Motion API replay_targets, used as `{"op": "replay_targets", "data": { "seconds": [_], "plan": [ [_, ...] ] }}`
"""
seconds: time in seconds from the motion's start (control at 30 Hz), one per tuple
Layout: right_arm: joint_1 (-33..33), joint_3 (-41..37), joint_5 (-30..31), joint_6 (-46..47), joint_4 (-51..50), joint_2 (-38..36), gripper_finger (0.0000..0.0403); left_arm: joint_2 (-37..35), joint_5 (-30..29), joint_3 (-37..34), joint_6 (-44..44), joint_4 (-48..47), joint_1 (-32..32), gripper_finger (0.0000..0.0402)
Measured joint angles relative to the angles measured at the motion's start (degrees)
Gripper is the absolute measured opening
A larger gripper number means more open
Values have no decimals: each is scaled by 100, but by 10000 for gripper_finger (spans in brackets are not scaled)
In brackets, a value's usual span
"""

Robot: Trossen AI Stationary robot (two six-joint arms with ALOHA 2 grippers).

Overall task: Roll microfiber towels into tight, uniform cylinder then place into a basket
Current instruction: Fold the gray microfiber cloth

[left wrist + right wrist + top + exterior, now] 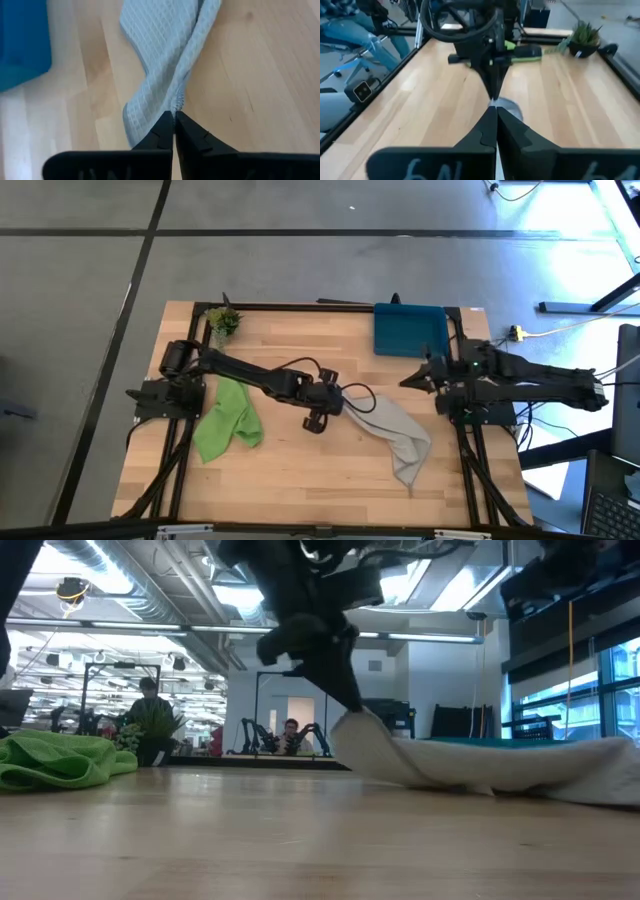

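Note:
The light grey towel (395, 435) lies crumpled on the wooden table, right of centre. Its left end is raised to my left gripper (174, 119), which is shut on it; the low view shows this gripper (345, 700) slanting down onto the cloth. The lime green towel (228, 420) lies bunched on the table's left side. The dark-blue basket (410, 330) stands at the far right. My right gripper (495, 112) hovers shut near the basket, clear of the table, and touches nothing. My left gripper pinches the grey towel's left end at a gathered, hemmed edge (177, 102) between its two fingertips. The fingers slant down from the table's left. That end (355, 728) is lifted off the wood; the rest (520, 765) trails slack on the table to the right.
A small potted plant (223, 320) stands at the far left corner. Bare wood lies along the near edge (320, 490) and between the two towels. Black frame rails run along the table's sides. People sit in the room beyond the table.

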Motion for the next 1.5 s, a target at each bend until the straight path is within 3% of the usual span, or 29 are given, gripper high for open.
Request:
{"op": "replay_targets", "data": {
  "seconds": [0.3,0.53,0.77,1.1,1.5],
  "plan": [
    [0,-11,-118,-107,184,894,6,-28,23,-1,-398,-1347,-243,0],
    [2,-11,-649,-116,770,1314,9,-34,22,-1,-775,-1390,-340,0],
    [5,-11,-817,-130,1008,1384,46,-423,31,250,-938,-1329,-306,0],
    [395,-11,-717,-447,1232,1690,84,-956,-282,1029,-1834,-1334,106,0],
    [782,-9,-699,-434,2031,2304,85,-972,-295,2747,-1690,-1372,320,0]
  ]
}}
